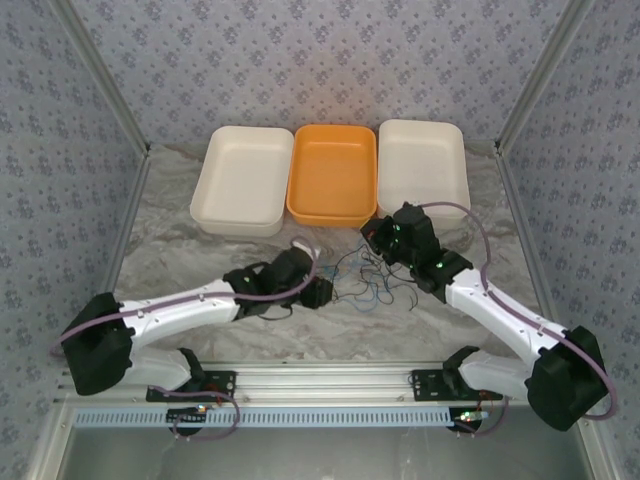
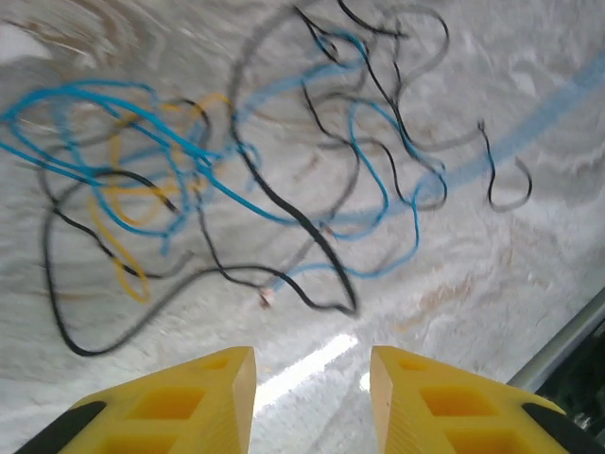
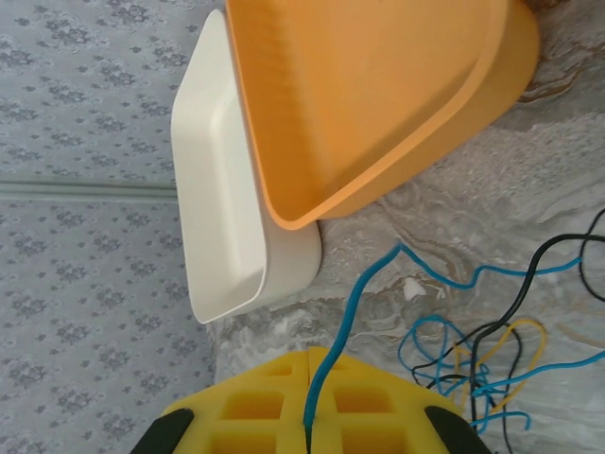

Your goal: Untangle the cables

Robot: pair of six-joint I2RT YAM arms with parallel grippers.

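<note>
Top view: cables (image 1: 368, 280) lay in a loose tangle on the table (image 1: 200, 250), mid-table between the two arms, just near of the orange tray (image 1: 333, 165). Left white tray (image 1: 243, 175) and right white tray (image 1: 423, 160) flanked it, all three side by side at the far end. Left gripper (image 1: 318, 293) sat low at the left edge of the tangle; couldn't read its jaws from here. Right gripper (image 1: 378, 235) was at the far-right edge of the tangle, close to the orange tray's near rim

Left wrist view: yellow fingers (image 2: 189, 397) stood a moderate gap apart, nothing between them, bare table under the gap. The tangle lay just beyond the tips, with blue, black and yellow strands crossing each other. Yellow strand (image 2: 123, 203) was on the picture's left; one short black piece (image 2: 506, 180) lay apart on the right

Right wrist view: the right fingers were pressed together and clamped on a blue cable (image 3: 352, 298). It came out of the seam between the pads and ran off to the rest of the tangle on the table. Orange tray sat just past the fingers, with a white one against it
</note>
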